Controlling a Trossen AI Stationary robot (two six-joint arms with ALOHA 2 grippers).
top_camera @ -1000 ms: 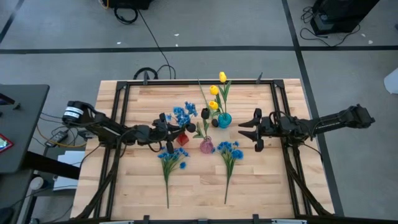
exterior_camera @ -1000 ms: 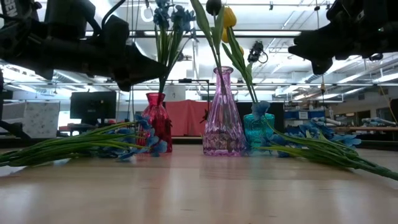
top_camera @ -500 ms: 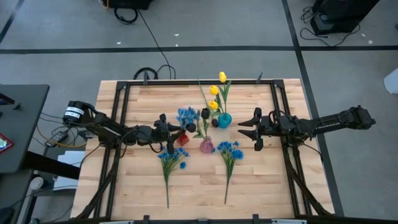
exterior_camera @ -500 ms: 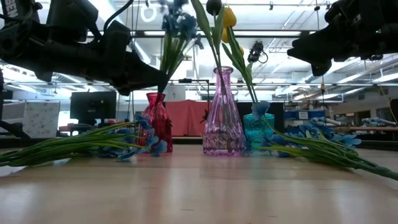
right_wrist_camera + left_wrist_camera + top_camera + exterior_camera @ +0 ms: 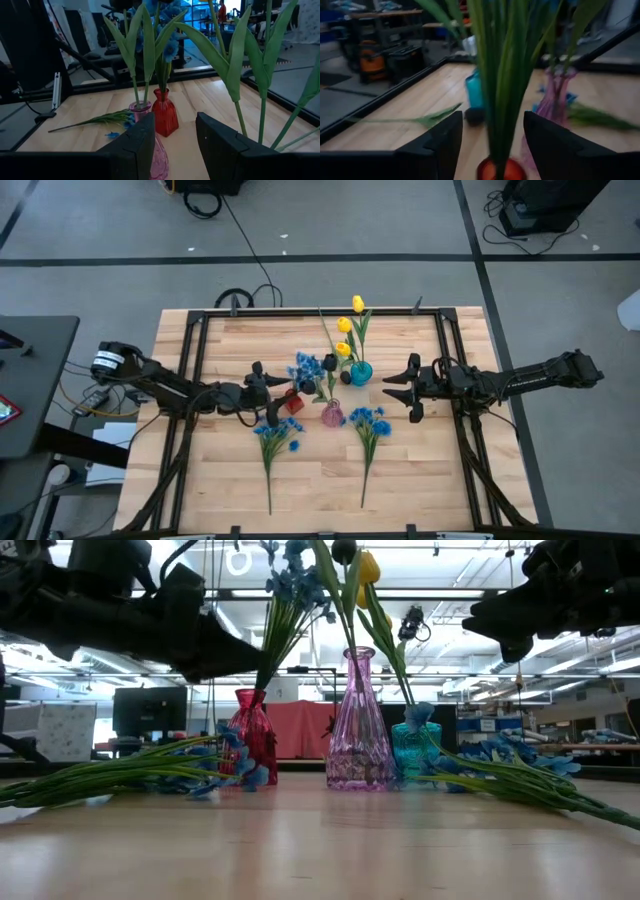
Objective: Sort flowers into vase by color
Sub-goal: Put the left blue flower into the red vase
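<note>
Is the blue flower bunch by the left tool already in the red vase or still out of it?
In. The blue bunch's stems run down into the red vase's neck, leaning toward the pink vase. The left tool is open beside them.

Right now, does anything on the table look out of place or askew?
Yes. The blue bunch in the red vase leans sideways, not upright, with the left gripper beside its stems. Two blue bunches lie flat on the table.

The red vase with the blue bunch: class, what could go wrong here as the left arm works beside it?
1. The blue bunch leans in the narrow red vase; it may tip the vase if the left gripper nudges the stems.
2. The pink vase stands close by, so a falling red vase could strike it.
</note>
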